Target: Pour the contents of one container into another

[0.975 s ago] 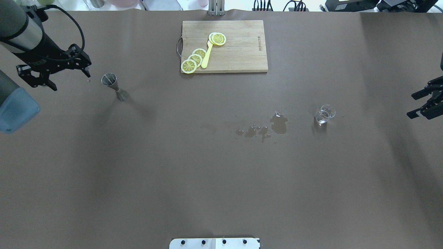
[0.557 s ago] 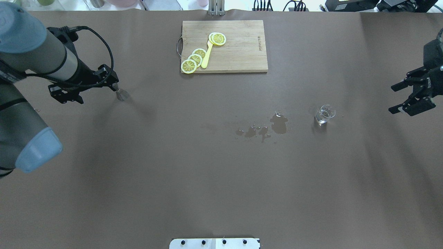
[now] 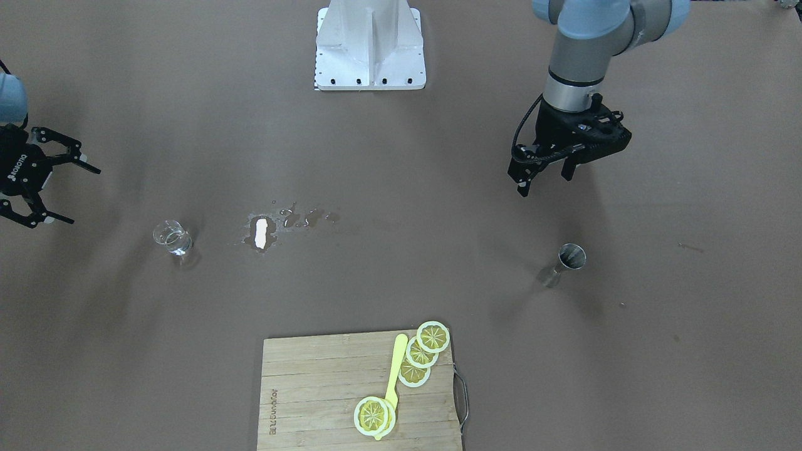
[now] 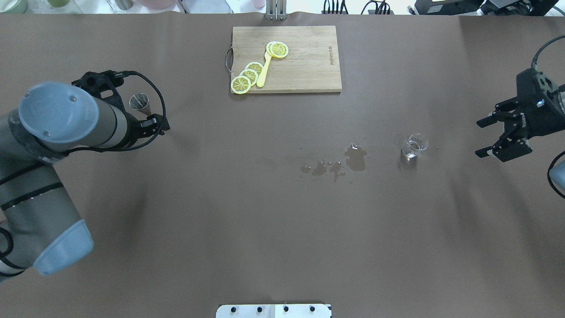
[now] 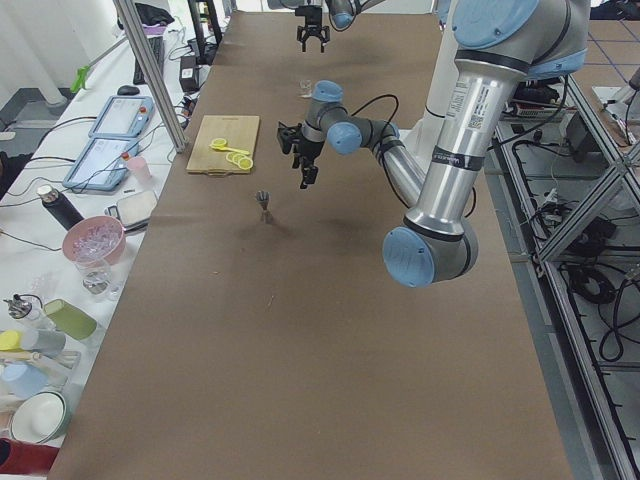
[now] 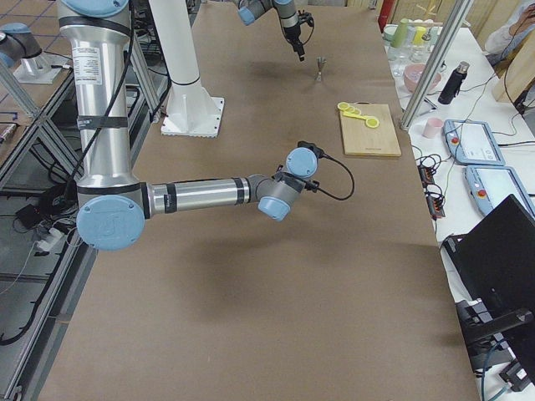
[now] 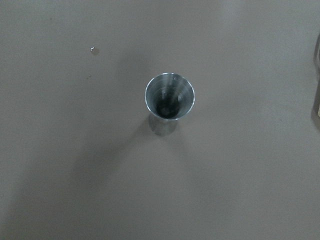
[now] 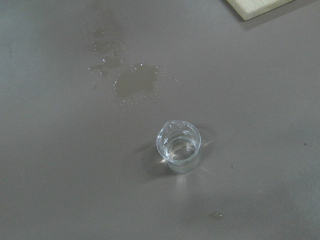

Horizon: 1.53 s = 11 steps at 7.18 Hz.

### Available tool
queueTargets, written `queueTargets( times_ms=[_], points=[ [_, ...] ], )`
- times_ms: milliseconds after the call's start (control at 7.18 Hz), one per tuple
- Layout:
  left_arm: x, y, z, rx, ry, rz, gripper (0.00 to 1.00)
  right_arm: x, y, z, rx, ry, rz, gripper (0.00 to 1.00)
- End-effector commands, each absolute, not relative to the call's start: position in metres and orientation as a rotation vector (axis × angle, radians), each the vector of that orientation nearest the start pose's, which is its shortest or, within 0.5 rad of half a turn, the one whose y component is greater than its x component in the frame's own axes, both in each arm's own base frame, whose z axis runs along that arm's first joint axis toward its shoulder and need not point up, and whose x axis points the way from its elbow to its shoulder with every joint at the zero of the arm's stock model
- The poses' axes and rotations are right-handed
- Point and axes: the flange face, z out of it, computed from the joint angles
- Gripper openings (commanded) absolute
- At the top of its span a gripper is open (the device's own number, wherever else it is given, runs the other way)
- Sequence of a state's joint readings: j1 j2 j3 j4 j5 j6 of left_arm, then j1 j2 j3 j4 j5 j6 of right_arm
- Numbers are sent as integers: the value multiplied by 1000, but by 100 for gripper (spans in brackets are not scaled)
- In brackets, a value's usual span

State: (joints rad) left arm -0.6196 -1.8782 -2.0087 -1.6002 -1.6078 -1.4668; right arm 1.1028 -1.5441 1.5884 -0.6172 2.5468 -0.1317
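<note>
The steel jigger [image 4: 139, 102] stands upright on the brown table at the left, and also shows as the jigger [image 3: 569, 261] in the front view. Seen from straight above in the left wrist view, the jigger [image 7: 170, 100] has a dark, empty-looking upper cone. My left gripper [image 3: 544, 180] hangs open above the table on the robot's side of it, holding nothing. The clear glass cup [image 4: 414, 146] stands upright at the right with a little clear liquid; the right wrist view centres the cup [image 8: 178, 146]. My right gripper [image 4: 479, 139] is open, a hand's breadth to the cup's right, apart from it.
A puddle of spilled liquid [image 4: 355, 159] lies left of the glass cup. At the far middle is a wooden cutting board [image 4: 304, 66] carrying lemon slices [image 4: 247, 75] and a yellow utensil [image 4: 263, 73]. The robot's white base plate [image 3: 369, 56] sits at the near edge.
My left arm has swung in from the table's left edge to the robot's side of the jigger. My right gripper has come in from the right edge toward the glass cup. Both stay open.
</note>
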Motion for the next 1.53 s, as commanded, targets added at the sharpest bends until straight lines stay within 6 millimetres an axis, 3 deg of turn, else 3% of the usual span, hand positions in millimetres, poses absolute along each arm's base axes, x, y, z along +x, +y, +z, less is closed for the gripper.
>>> queueTargets(
  times_ms=[0,278,418,696,835,1114,1392],
  points=[
    [417,-396,319,454,667,-482,98,-195,-463,545,864,-1046,-1032,94],
    [436,-392,335,636,603,-510,97,-210,-450,570,924,-1058,-1014,100],
    [449,-398,349,652,655,-523,97,-230,-444,578,963,-1062,-1002,100],
    [460,-415,371,778,706,-591,97,-249,-440,577,1002,-1057,-959,99],
    [463,-412,375,823,681,-598,97,-258,-438,576,1030,-1055,-911,99],
    [465,-418,391,886,616,-612,97,-277,-455,582,1061,-1051,-881,97],
    [471,-423,404,907,583,-616,97,-284,-464,580,1067,-1045,-875,95]
  ],
)
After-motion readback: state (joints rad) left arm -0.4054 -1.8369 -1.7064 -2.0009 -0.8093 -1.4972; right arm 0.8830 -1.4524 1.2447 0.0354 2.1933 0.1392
